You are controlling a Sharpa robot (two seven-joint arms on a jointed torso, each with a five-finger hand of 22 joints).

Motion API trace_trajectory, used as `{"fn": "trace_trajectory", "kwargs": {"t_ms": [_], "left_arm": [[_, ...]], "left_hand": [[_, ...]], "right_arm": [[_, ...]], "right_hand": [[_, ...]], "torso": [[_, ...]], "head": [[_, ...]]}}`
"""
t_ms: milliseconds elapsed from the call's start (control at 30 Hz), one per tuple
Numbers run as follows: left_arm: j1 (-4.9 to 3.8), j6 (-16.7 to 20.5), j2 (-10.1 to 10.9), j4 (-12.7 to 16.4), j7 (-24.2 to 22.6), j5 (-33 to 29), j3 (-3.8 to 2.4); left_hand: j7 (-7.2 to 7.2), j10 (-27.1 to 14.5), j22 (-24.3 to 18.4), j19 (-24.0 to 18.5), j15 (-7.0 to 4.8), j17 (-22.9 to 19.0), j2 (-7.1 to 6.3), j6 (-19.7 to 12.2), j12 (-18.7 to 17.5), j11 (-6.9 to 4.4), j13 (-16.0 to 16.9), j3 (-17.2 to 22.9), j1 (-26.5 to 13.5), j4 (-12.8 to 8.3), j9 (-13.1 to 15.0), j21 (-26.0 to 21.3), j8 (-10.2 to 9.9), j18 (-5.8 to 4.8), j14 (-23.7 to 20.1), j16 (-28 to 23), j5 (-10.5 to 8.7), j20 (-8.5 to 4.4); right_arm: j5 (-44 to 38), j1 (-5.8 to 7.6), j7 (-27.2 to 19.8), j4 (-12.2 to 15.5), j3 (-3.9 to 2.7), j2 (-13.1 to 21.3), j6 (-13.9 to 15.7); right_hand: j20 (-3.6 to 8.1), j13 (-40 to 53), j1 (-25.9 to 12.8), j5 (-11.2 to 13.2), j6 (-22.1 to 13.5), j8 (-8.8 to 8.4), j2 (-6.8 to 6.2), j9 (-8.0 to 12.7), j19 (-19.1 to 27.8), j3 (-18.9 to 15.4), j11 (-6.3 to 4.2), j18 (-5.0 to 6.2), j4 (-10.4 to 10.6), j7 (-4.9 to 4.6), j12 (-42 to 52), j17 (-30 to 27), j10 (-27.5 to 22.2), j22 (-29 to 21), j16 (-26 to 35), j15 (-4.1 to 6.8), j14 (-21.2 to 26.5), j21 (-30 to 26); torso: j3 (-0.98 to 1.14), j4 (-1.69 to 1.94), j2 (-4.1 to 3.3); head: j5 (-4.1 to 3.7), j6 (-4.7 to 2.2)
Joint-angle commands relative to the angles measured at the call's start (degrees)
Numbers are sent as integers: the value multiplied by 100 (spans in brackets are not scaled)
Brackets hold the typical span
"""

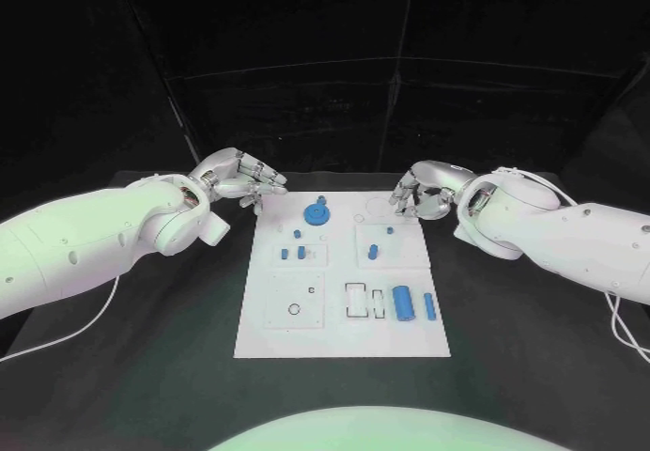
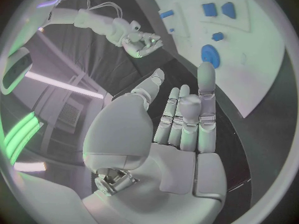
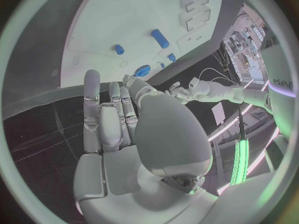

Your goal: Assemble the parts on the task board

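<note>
the white task board (image 1: pixel 278 338) lies flat in the middle of the black table (image 1: pixel 135 376), with two blue cylinders (image 1: pixel 416 305) side by side at its near right, small blue parts (image 1: pixel 291 253) around its middle and a round blue disc (image 1: pixel 316 215) near its far edge. beyond that, the left hand (image 1: pixel 241 177) hovers just off the far left corner, fingers apart and holding nothing, while the right hand (image 1: pixel 417 193) hangs over the far right corner, fingers curled and also empty
</note>
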State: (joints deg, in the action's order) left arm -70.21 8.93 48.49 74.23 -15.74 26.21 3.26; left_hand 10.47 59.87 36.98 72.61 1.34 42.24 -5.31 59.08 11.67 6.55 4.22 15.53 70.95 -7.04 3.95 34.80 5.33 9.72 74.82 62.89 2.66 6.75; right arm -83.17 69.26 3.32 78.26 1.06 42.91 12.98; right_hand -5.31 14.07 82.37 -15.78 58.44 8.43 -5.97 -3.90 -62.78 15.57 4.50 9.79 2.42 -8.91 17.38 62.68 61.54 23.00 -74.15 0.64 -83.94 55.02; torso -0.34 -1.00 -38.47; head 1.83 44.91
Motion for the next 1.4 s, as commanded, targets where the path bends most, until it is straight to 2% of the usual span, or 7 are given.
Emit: {"fn": "trace_trajectory", "kwargs": {"t_ms": [33, 100, 267, 367, 500, 1000, 1400], "left_arm": [[-3, 41, 23, 105, -691, -1577, 1], [0, 6, 32, 170, -765, -1737, 3], [6, -89, 20, 299, -857, -2145, 7], [9, -134, 15, 357, -887, -2377, 8], [11, -152, 21, 415, -918, -2533, 10], [12, -198, -2, 428, -876, -2605, 12], [11, -202, -12, 425, -843, -2607, 12]], "left_hand": [[8, -5, -32, -43, -1, -158, 81, -22, 37, -3, 9, -44, 37, 10, 9, -50, 23, 62, -76, -100, 3, 0], [6, 3, -50, -46, -2, -208, 108, -13, 58, -4, 13, -68, 65, 16, 11, -73, 35, 65, -100, -127, 3, 2], [2, 17, -88, -49, -1, -285, 133, 0, 106, -7, 23, -165, 54, 62, 14, -121, 61, 66, -138, -164, 1, 5], [4, -1, -119, -47, 2, -315, 128, -13, 136, -7, 28, -289, 0, 124, 13, -159, 73, 64, -155, -170, 2, 10], [4, -11, -132, -44, 2, -329, 133, -20, 149, -7, 31, -338, -5, 143, 12, -174, 78, 65, -162, -172, 2, 11], [13, -92, -209, -24, 10, -489, 213, -79, 222, 3, 42, -546, 115, 174, 9, -262, 104, 64, -235, -226, 3, 16], [15, -115, -233, -11, 10, -532, 260, -92, 252, 5, 45, -591, 192, 164, 9, -289, 120, 65, -251, -235, 3, 16]], "right_arm": [[-826, -29, 233, 27, -3, -30, 5], [-924, -65, 313, 35, -3, -54, -61], [-937, -133, 406, 30, -2, -98, -311], [-914, -163, 418, 24, -2, -119, -369], [-868, -184, 437, -9, -1, -162, -391], [-824, -219, 469, -143, -1, -311, -540], [-821, -276, 532, -142, 0, -365, -798]], "right_hand": [[-28, -111, -50, 30, 19, -30, -26, 6, -8, 54, 35, 77, -1, -26, -150, 28, -31, -11, 9, -51, -108, 5], [-42, -194, -83, 53, 1, -49, -59, 8, -12, 69, 57, 76, 10, -40, -256, 34, -50, -14, 7, -67, -111, 3], [-77, -358, -174, 280, -27, -81, -110, 8, -15, 75, 94, 77, 56, -59, -457, 35, -64, -29, 9, -99, -111, -12], [-82, -391, -183, 304, -31, -88, -119, 7, -17, 78, 98, 79, 59, -63, -490, 44, -47, -32, 4, -102, -113, -15], [-86, -422, -204, 313, -33, -92, -114, 7, -21, 81, 102, 80, 75, -67, -521, 53, -31, -36, -1, -105, -116, -18], [-87, -577, -115, 231, -28, -107, -57, 2, -52, 224, 104, 83, 30, -73, -663, 140, 73, -40, -59, -105, -137, -6], [-60, -686, -17, 293, 83, -68, -12, -9, -71, 461, 69, 84, -69, -48, -726, 245, 288, -13, -135, -77, -163, 53]], "torso": [[2, -40, -7], [1, -47, -4], [-15, -8, -15], [-5, -13, -10], [-3, -14, -12], [-2, -23, -10], [-1, -25, -13]], "head": [[11, -6], [4, -4], [-43, -4], [-35, 1], [-32, -4], [-22, 11], [-3, 37]]}}
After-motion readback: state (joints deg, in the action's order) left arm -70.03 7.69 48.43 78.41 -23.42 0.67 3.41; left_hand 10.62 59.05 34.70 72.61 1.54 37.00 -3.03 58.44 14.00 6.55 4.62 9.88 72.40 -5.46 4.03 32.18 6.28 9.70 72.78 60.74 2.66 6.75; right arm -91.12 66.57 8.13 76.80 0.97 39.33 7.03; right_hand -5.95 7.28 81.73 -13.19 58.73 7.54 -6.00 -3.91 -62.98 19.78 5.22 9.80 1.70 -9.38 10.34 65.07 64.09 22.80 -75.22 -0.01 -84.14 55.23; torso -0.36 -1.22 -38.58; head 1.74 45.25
